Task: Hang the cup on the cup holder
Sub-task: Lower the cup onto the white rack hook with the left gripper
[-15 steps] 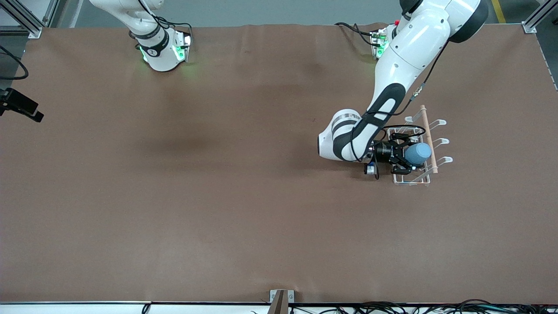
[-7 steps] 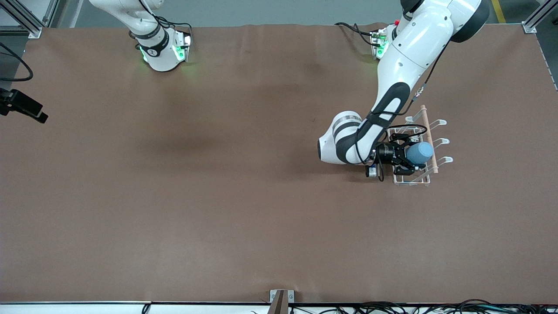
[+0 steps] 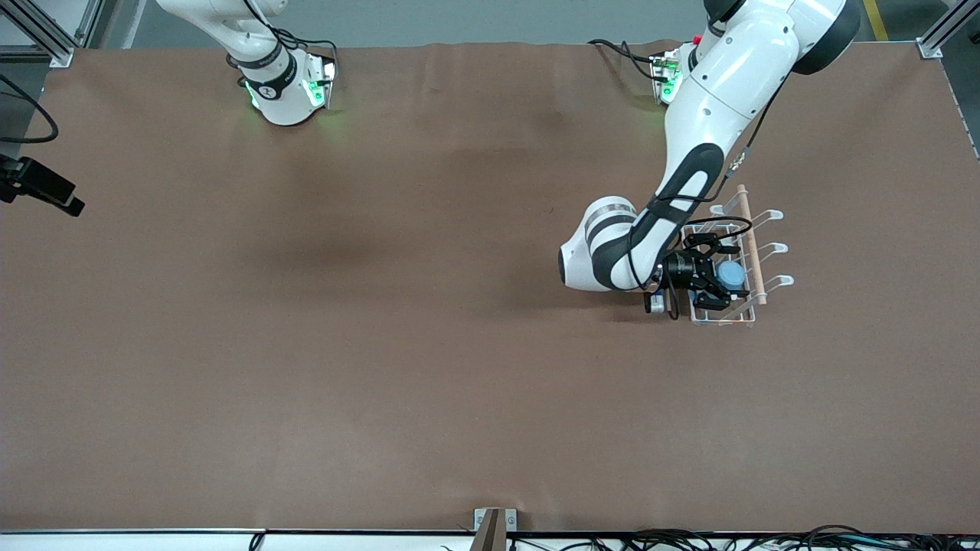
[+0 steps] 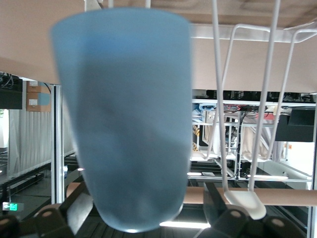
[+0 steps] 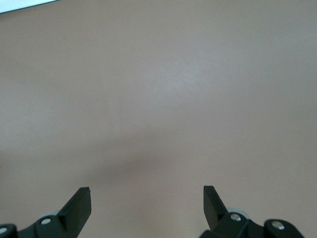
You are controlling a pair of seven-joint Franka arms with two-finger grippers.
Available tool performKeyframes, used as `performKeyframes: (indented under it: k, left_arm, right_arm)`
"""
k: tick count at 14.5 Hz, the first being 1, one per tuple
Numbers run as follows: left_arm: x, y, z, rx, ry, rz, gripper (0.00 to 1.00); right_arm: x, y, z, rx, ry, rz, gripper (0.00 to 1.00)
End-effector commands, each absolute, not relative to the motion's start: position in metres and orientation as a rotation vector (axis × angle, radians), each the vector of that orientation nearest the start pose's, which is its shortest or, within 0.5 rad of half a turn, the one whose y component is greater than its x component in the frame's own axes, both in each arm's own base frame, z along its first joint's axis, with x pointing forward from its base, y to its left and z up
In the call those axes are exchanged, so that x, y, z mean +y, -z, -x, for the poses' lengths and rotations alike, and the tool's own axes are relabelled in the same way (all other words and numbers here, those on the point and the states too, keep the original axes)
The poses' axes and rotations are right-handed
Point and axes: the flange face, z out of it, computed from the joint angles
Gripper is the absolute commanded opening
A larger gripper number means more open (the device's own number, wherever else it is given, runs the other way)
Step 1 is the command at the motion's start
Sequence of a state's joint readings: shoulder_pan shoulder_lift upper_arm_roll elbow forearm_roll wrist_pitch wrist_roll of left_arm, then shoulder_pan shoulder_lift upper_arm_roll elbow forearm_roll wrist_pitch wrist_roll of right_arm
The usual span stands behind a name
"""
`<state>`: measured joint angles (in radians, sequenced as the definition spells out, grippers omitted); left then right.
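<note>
Left gripper (image 3: pixel 720 277) over the cup holder (image 3: pixel 754 304), black fingers (image 4: pixel 69 214) spread to either side of the cup (image 3: pixel 731 274) with a gap showing between the pads and the cup's wall in the left wrist view; whether they actually touch it, impossible to tell. One cup only: small, light blue, smooth plastic, handleless, slightly tapered, plain, no label or writing. From the front, seen as a round blue disc among the rack's wires, beside the wooden rod (image 3: pixel 750 245), on the side of the left arm's wrist. In the left wrist view (image 4: pixel 124 124), large and blurred, wider end away from the camera, narrower end between the fingers.

One cup holder: white wire rack on a rectangular base, standing on the brown table (image 3: pixel 383 344) toward the left arm's end. Light wooden rod along its top. White looped prongs jutting from both sides, three countable on the side away from the arm; those under the gripper partly hidden. Two thin white wire loops (image 4: pixel 247 114) visible just beside the cup.

Right gripper (image 5: pixel 147 201) waiting above bare table, black fingers wide apart, holding nothing. No readable writing on any task item.
</note>
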<state>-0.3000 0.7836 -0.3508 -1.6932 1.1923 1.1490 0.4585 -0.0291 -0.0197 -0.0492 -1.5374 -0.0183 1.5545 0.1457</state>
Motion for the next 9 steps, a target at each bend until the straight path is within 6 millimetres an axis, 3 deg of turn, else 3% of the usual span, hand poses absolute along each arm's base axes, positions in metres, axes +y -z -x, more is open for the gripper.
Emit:
performKeyframes:
  k: [1, 5, 9]
  left_arm:
    - [-0.226, -0.218, -0.539, 1.198, -1.107, 1.396, 1.00]
    - [-0.233, -0.262, -0.551, 1.170, -1.044, 1.495, 1.00]
    - [-0.231, -0.326, -0.566, 1.108, -0.956, 1.690, 1.00]
  right_arm:
    - [-0.045, -0.654, -0.545, 0.377, 0.067, 3.142, 1.00]
    - [-0.044, -0.654, -0.545, 0.375, 0.062, 3.142, 1.00]
    - [-0.045, -0.654, -0.544, 0.375, 0.062, 3.142, 1.00]
